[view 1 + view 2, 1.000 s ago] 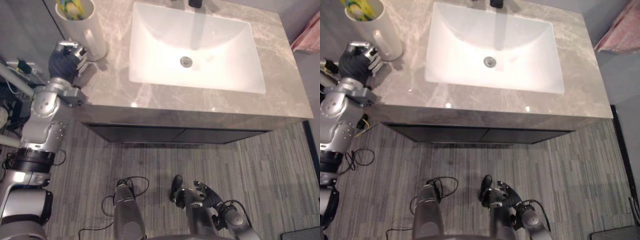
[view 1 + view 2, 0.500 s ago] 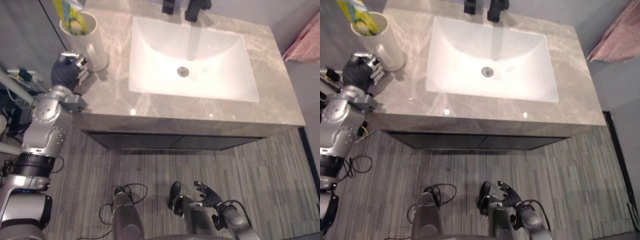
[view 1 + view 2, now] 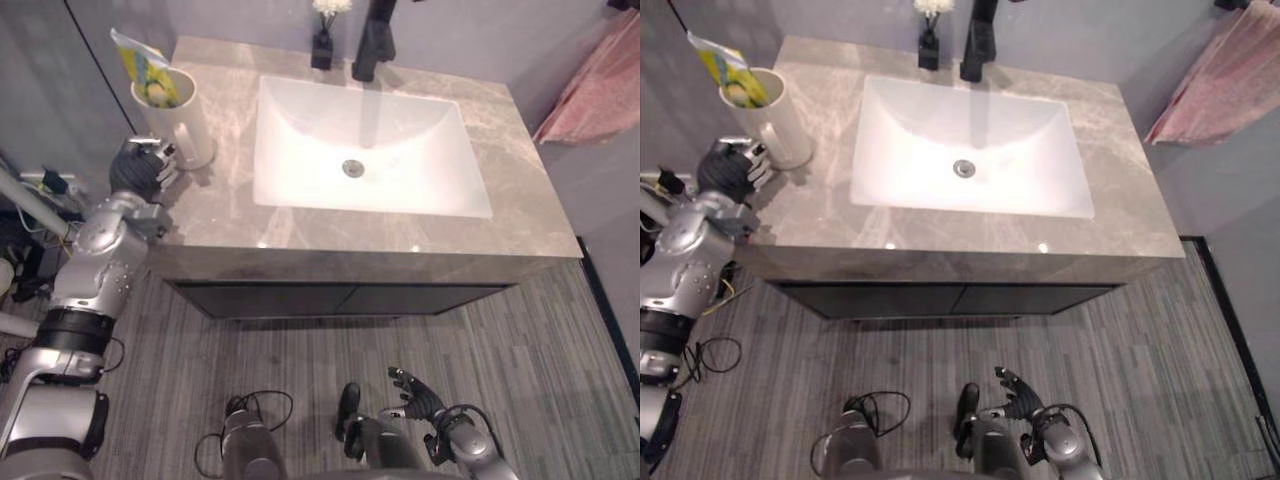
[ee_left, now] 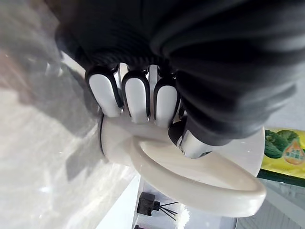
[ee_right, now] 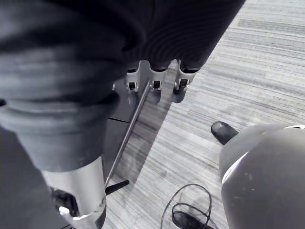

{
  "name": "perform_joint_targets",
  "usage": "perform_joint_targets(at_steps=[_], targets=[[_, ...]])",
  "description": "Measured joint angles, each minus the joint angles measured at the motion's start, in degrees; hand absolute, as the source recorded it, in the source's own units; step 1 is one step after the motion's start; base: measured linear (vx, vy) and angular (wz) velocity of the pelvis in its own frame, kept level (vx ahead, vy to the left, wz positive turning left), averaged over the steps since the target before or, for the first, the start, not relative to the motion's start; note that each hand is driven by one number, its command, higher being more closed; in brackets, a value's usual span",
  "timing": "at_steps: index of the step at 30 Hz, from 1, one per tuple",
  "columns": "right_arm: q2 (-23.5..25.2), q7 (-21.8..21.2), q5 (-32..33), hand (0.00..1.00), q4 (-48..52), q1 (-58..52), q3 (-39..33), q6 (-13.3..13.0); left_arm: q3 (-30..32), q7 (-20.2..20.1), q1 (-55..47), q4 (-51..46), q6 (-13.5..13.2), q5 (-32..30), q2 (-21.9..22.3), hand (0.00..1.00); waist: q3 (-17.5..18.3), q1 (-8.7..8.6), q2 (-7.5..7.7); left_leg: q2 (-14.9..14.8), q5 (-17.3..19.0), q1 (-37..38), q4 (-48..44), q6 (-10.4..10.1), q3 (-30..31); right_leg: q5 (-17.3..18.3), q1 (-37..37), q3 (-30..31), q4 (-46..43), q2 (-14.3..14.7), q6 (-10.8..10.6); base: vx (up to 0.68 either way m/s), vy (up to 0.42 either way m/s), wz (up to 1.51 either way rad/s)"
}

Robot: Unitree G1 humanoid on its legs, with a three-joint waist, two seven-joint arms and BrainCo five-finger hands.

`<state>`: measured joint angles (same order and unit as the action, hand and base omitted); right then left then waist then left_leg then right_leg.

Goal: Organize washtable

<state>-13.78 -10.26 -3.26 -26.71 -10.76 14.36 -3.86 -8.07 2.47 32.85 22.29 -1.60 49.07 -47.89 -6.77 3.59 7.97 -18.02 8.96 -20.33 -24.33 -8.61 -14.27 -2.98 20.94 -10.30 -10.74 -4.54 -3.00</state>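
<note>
White cup [image 3: 180,112], with a yellow-green packet [image 3: 143,72] in it, is seen upright at the upper left of the frame, on the table [image 3: 520,205] beside the sink [image 3: 400,165]. Left hand [image 3: 138,170] is set just below the cup, touching it, fingers [image 4: 136,98] curled on its handle [image 4: 190,183]. Right hand [image 3: 412,397] is held at bottom right over the floor [image 3: 540,340], fingers loosely spread, nothing held.

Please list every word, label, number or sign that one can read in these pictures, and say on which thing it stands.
Packet in the cup: coloured print with a picture, too blurred to read.
Counter, sink, tap, small bottle, towel: no text visible.
</note>
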Motion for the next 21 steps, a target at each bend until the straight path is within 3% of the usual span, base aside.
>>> perform_joint_targets(at_steps=[21], targets=[[-0.2, -0.8, 0.4, 0.0, 0.6, -1.5, -3.0, 0.0, -0.9, -1.2, 7.9, 8.6, 0.7, -0.1, -0.1, 1.0, 0.4, -1.41, 0.17, -0.1, 0.0, -1.3, -0.1, 0.0, -0.7, -4.3, -1.3, 0.8, 7.0, 0.9, 0.0, -0.01, 0.053, -0.03]])
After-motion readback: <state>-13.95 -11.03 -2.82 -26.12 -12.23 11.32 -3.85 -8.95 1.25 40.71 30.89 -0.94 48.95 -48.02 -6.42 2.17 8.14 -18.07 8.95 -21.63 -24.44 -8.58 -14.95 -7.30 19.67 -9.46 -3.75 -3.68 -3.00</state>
